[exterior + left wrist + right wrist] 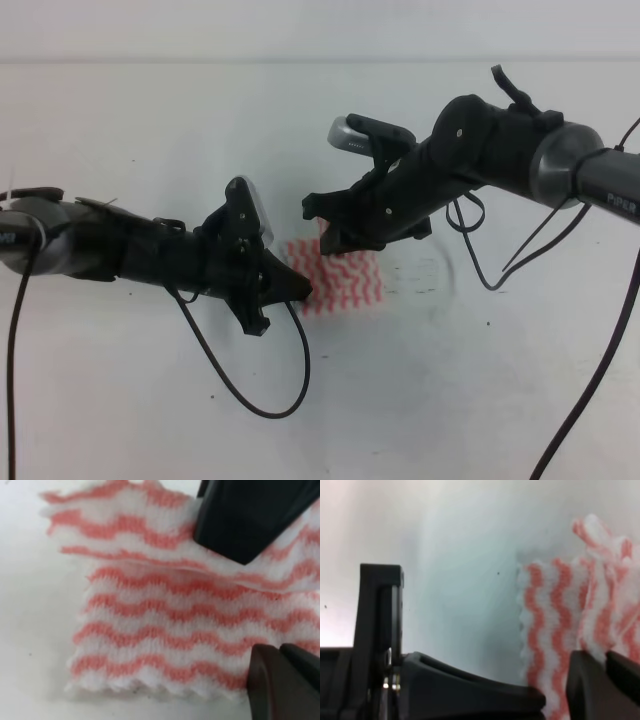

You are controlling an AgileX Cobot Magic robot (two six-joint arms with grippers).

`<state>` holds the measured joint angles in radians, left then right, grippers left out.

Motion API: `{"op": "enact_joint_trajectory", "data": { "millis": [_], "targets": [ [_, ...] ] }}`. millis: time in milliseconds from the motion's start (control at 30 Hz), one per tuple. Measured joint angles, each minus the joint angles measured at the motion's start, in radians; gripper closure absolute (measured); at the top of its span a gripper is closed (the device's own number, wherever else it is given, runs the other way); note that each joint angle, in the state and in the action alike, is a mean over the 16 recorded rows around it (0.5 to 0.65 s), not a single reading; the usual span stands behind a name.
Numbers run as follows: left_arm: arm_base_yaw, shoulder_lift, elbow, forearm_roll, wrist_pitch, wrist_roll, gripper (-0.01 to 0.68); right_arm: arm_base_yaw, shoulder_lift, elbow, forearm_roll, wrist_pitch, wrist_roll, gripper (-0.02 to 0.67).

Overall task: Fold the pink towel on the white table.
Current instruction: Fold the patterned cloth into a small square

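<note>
**A:** Where does the pink towel [340, 280] lie?

**B:** Near the middle of the white table [420, 400], between the two arms. In the high view only a small striped patch shows; the left hand [296, 288] covers its left edge and the right hand [325, 238] hangs over its top edge, toward the upper right corner.

**A:** Is either hand grasping it?

**B:** The left wrist view shows one dark finger [245, 520] on top of a raised layer of the towel [165, 625], and two more close together low at the frame's corner. The upper one is the right hand's; the left hand's own are the low pair, on the towel's edge. Whether they grip it is hard to make out.

**A:** And the right one?

**B:** Its wrist view shows a bunched edge of towel [560, 630] rising from a finger [600, 685] at the bottom right, cut off by the frame. The wide black finger [470, 690] stands well apart to the left over bare table [460, 570]. Whether it grips the cloth cannot be told.
</note>
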<state>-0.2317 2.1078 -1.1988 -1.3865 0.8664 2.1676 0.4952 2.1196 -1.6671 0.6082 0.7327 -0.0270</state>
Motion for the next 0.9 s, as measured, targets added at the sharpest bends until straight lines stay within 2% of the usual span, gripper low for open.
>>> {"op": "enact_joint_trajectory", "data": {
  "millis": [900],
  "targets": [
    [0.000, -0.002, 0.000, -0.002, 0.002, -0.004, 0.677, 0.027, 0.002, 0.000, -0.017, -0.032, 0.000, 0.662]
  ]
}}
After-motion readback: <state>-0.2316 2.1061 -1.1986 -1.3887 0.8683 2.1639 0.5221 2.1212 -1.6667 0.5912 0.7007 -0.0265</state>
